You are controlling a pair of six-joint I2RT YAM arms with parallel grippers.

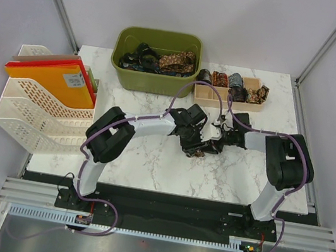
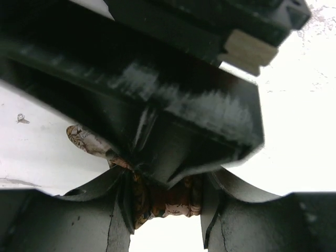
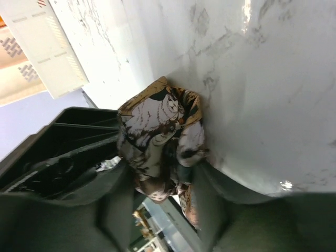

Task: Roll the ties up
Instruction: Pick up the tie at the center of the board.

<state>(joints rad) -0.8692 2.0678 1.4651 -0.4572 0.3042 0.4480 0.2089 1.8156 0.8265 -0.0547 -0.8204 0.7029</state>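
Note:
A brown-gold paisley tie (image 1: 200,150) lies bunched on the marble table between both grippers. My left gripper (image 1: 193,141) is shut on it; in the left wrist view the fabric (image 2: 169,203) is pinched between the fingers (image 2: 165,207), with a tail (image 2: 84,139) trailing left. My right gripper (image 1: 214,146) faces it and is closing on the rolled bundle (image 3: 157,136) low over the table (image 3: 273,105); the gripper (image 3: 164,181) is at its lower part. The right gripper's black body (image 2: 173,94) fills the left wrist view.
A green bin (image 1: 155,80) with several loose ties stands at the back. A wooden tray (image 1: 206,94) with rolled ties is at the back right. A white file rack (image 1: 36,108) with orange folders (image 1: 54,79) stands at the left.

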